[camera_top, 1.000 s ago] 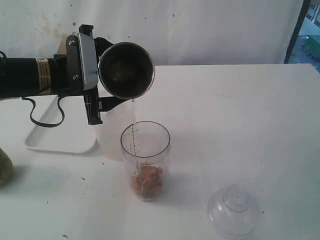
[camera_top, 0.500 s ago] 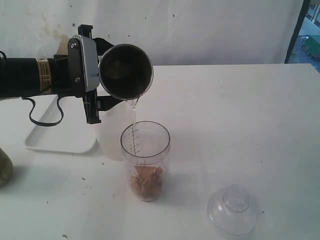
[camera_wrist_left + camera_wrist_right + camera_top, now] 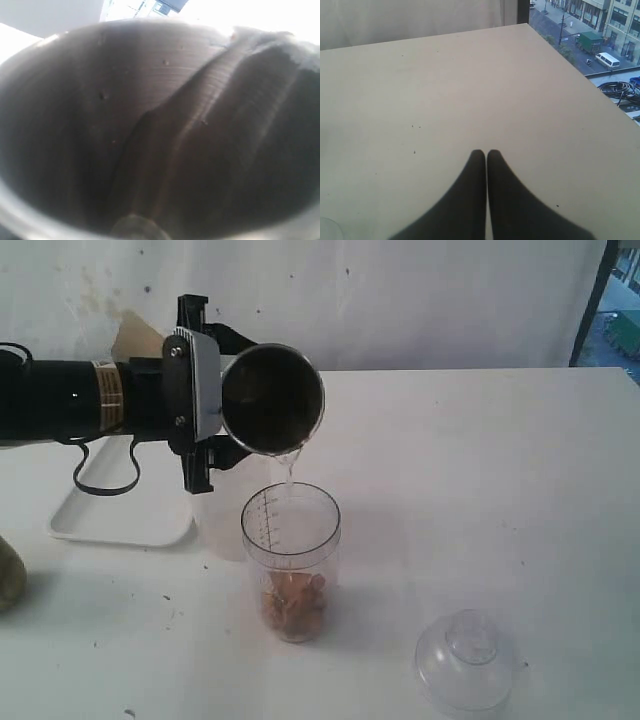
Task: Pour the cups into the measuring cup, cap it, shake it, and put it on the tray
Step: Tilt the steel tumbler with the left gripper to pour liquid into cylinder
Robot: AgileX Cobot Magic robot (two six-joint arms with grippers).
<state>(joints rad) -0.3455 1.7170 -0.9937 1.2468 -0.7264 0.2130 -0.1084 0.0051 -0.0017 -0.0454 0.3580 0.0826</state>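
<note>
My left gripper (image 3: 212,400) is shut on the steel tumbler (image 3: 272,400) and holds it tipped on its side, mouth toward the camera. A thin stream of clear liquid runs from the tumbler's lower rim into the measuring cup (image 3: 290,560), which stands upright below with brown pieces at its bottom. The tumbler's steel wall (image 3: 160,125) fills the left wrist view and hides the fingers there. The domed cap (image 3: 467,660) lies on the table at the front right. The white tray (image 3: 120,520) sits behind the left arm. My right gripper (image 3: 486,152) is shut, empty, above bare table.
A frosted tub (image 3: 225,525) stands just behind and left of the measuring cup. A brownish round thing (image 3: 8,585) is cut off by the left edge. The table's far edge (image 3: 560,55) shows in the right wrist view, with a street below.
The left arm has carried the tilted tumbler a little to the right and lower. The trickle from its rim has grown and now falls into the measuring cup. The right gripper has stayed shut.
</note>
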